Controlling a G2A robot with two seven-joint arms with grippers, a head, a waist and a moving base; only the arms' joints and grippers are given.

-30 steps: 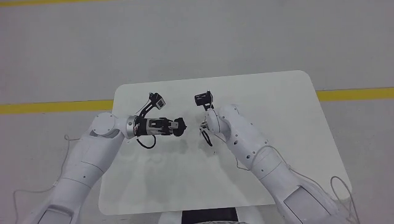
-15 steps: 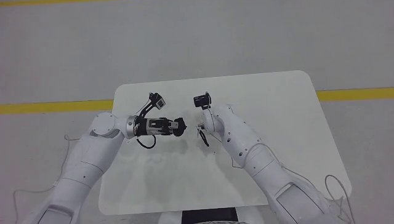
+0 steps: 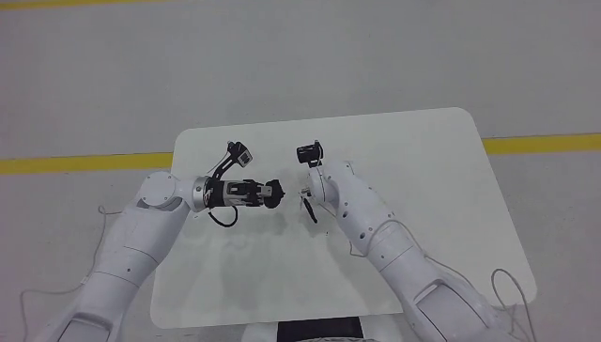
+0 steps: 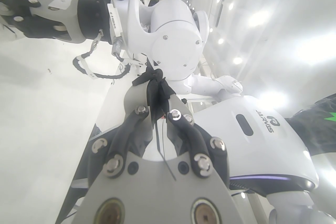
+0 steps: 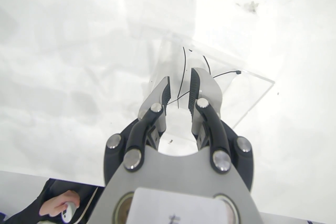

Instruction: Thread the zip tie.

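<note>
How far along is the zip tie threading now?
Done: the left gripper is shut on one zip tie. In hand: the right gripper hangs open around a second tie in the clear box. Left: grasping it and threading, apparently not yet begun.

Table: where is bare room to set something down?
Bare: the table's right half beyond the right arm, and its far edge strip. Crowded: left of centre, where left gripper, right gripper and the clear tray cluster.
</note>
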